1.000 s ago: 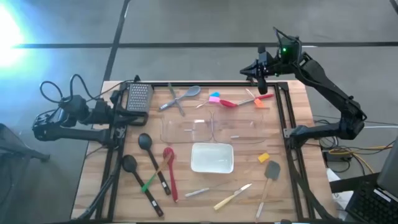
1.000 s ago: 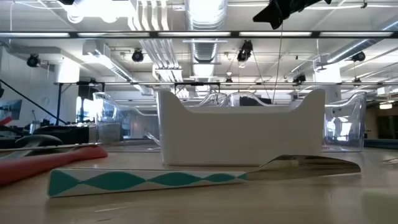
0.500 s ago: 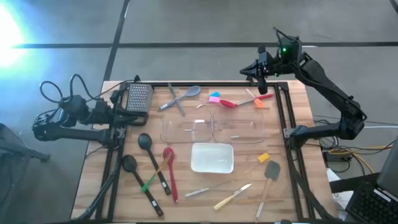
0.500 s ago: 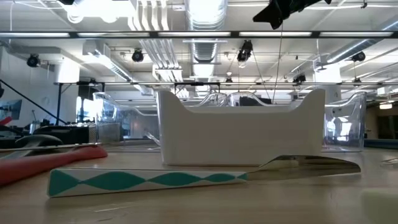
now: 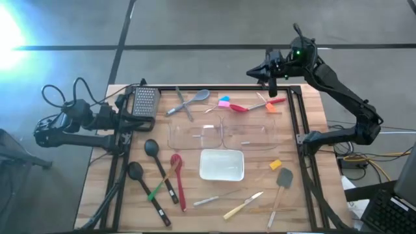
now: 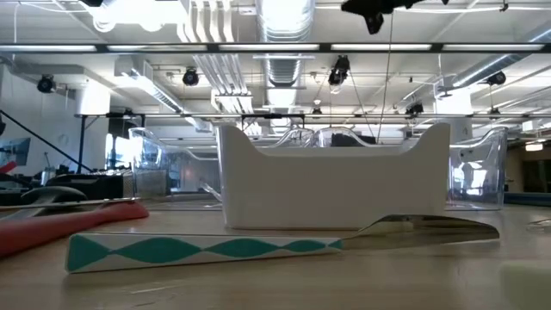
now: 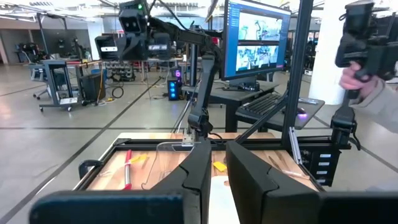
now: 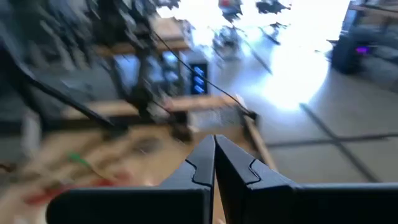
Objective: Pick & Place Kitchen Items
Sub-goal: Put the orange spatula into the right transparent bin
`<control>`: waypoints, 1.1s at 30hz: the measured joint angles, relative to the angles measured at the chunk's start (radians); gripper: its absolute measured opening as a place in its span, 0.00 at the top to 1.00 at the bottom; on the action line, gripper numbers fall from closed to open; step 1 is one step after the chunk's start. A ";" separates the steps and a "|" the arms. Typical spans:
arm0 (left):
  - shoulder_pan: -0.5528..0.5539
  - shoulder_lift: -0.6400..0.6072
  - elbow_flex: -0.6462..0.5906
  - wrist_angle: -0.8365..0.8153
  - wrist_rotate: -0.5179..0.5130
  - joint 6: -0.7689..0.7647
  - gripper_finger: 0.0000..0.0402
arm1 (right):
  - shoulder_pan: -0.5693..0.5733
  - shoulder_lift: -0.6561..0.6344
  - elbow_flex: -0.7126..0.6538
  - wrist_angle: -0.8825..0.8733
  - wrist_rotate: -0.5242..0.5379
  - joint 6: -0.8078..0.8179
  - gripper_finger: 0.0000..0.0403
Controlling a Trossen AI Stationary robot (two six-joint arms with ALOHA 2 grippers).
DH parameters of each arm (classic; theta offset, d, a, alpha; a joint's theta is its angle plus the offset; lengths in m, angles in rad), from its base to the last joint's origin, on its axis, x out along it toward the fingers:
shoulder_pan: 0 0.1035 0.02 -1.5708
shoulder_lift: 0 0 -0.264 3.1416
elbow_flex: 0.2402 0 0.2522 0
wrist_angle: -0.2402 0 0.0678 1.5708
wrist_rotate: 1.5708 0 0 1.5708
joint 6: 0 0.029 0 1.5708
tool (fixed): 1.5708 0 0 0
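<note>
Risk is sitting mostly at the far right corner of the worktop, where the right gripper [image 5: 271, 81] is hanging high above a tight knot of red, pink and blue utensils [image 5: 250, 104]; its fingers are pressed together with nothing between them in the right wrist view, so it needs to open before descending. Those handles are crossing and touching, so a pinch there is likely catching two items or flicking one off the far edge. The left gripper [image 5: 127, 117] is waiting over the left side of the worktop, beside the grater [image 5: 145, 101], fingers nearly together and holding nothing.

Counting in the high view: two clear bins [image 5: 222, 133] side by side mid-table, apparently empty apart from one small pale piece, one white tray [image 5: 221, 164] just nearer. Two black ladles [image 5: 155, 170] and one red spatula [image 5: 177, 179] are lying toward the near left corner, overlapping. One grey spoon [image 5: 201, 96] and one tongs [image 5: 184, 104] are lying at the far edge. Two small knives [image 5: 231, 201] are lying along the near edge, one grey spatula [image 5: 281, 185] toward the near right corner. The thin knives are lying flat, hard to pinch.
</note>
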 joint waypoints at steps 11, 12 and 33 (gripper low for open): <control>0.000 0.000 0.000 0.000 0.000 0.000 0.86 | 0.231 0.027 -0.002 -0.334 0.420 -0.067 0.98; 0.000 0.000 0.000 0.000 0.000 0.000 0.86 | 0.247 0.026 -0.001 -0.400 0.457 -0.060 0.98; 0.000 0.000 0.000 0.000 0.000 0.000 0.86 | -0.036 0.143 -0.053 -0.662 0.820 0.052 0.98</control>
